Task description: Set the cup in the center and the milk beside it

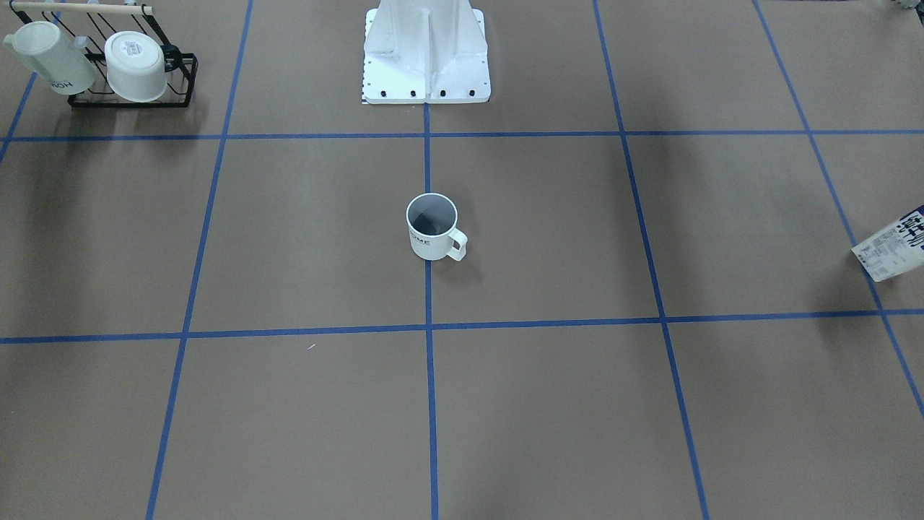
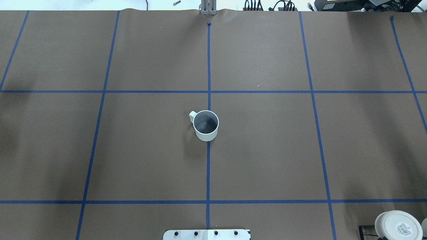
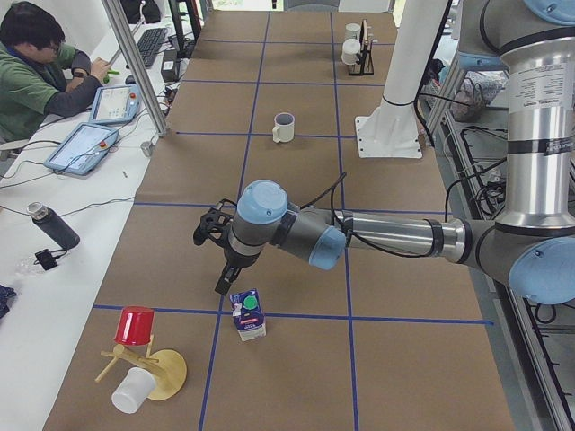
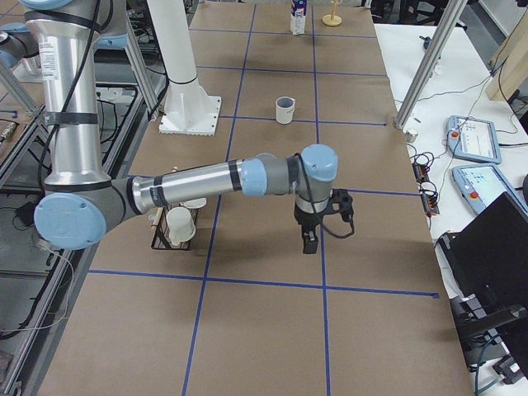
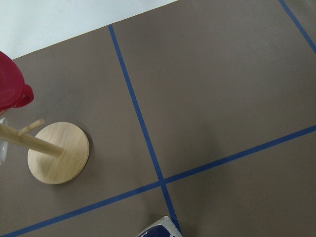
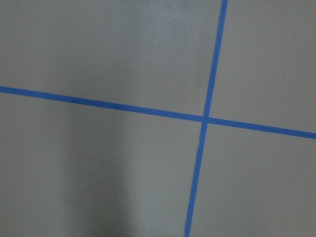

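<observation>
The cup (image 1: 433, 227), a white mug with a dark grey inside, stands upright on the centre tape line; it also shows in the overhead view (image 2: 206, 125). The milk (image 3: 249, 314) stands upright near the table's end on my left side, and its lower part shows at the edge of the front view (image 1: 895, 249). My left gripper (image 3: 222, 285) hangs just above and beside the carton, apart from it. My right gripper (image 4: 309, 243) points down over bare table, far from the cup. Both grippers show only in side views, so I cannot tell whether they are open.
A black rack (image 1: 180, 87) holds a second lettered mug (image 1: 50, 58) and a wide white cup (image 1: 136, 66) at my right. A wooden mug tree (image 5: 58, 153) with a red cup (image 3: 135, 325) stands near the milk. An operator (image 3: 36, 81) sits beside the table.
</observation>
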Robot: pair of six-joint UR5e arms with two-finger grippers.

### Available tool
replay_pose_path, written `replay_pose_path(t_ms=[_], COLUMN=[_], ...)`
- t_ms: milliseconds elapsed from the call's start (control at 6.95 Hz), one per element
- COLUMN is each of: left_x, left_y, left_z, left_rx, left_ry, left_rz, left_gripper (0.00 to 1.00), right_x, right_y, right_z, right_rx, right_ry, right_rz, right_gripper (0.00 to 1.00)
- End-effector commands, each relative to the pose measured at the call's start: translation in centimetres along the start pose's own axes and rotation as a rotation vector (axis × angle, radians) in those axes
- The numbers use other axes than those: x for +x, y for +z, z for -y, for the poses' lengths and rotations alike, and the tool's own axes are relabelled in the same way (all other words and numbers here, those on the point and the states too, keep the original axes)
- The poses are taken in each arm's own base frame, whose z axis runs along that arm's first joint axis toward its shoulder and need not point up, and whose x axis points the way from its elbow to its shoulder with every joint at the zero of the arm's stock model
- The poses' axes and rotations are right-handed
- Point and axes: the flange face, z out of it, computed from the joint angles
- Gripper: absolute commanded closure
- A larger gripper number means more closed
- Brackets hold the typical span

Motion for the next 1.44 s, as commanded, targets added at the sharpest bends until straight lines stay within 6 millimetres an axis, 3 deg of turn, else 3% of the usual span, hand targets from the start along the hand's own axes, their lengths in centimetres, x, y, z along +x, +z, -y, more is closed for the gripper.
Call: replay_pose_path(t_ms=[0, 431, 719, 863, 1294], left_x=[-1.0, -4.0, -3.2, -2.5, -2.1], left_y=[1.0, 4.7, 5.5, 5.6, 8.8], left_z=[-2.1, -4.1, -2.9, -1.3, -2.5], left_rx=[-0.026, -0.025, 0.002, 0.009, -0.035], left_ry=[-0.195, -0.328, -0.411, -0.427, -0.395], left_rz=[0.004, 0.009, -0.013, -0.02, -0.02], left_gripper=[0.01, 0.01, 0.01, 0.01, 0.01], right_x=[3.6, 3.7, 4.0, 4.0, 4.7], right_y=[1.9, 1.9, 2.3, 2.3, 3.0], right_z=[-3.4, -3.3, -3.4, -3.4, -3.5], right_rx=[0.028, 0.031, 0.027, 0.027, 0.024], right_ry=[0.03, 0.064, 0.068, 0.068, 0.071], right_rz=[0.008, 0.001, 0.0, 0.0, -0.005], right_gripper=[0.0, 0.0, 0.0, 0.0, 0.0])
